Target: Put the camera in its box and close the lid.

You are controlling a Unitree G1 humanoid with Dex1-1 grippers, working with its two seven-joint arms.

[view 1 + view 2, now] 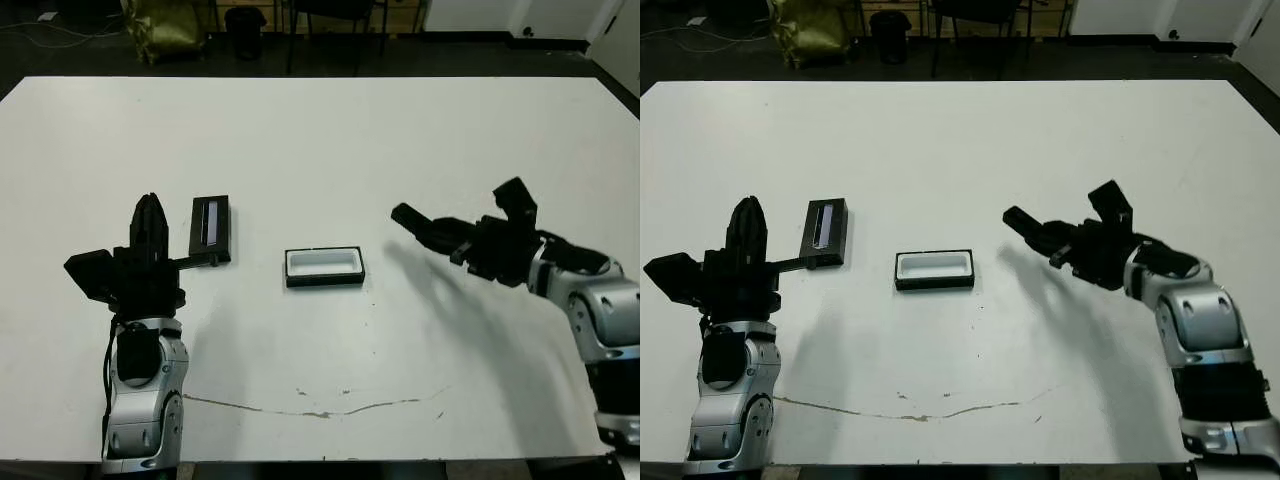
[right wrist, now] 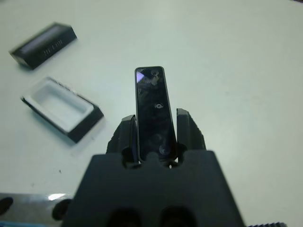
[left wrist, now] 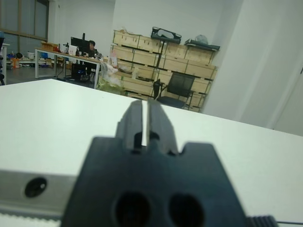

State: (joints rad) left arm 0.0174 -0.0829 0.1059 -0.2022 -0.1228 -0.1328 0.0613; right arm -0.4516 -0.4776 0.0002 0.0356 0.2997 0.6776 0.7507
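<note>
Right hand (image 2: 154, 135) grips the camera (image 2: 152, 111) above the table, pointed toward the box (image 1: 324, 267); left hand (image 1: 150, 225) pinched closed, empty.

Premises: a lab or workshop with office space. Plain white walls; stacked pale wooden crates (image 3: 156, 61) on dark metal shelving against the far wall; an empty black mesh office chair (image 3: 179, 89); a long desk with monitors (image 3: 78, 45), where a person sits; a large white tabletop (image 1: 320, 140).
</note>
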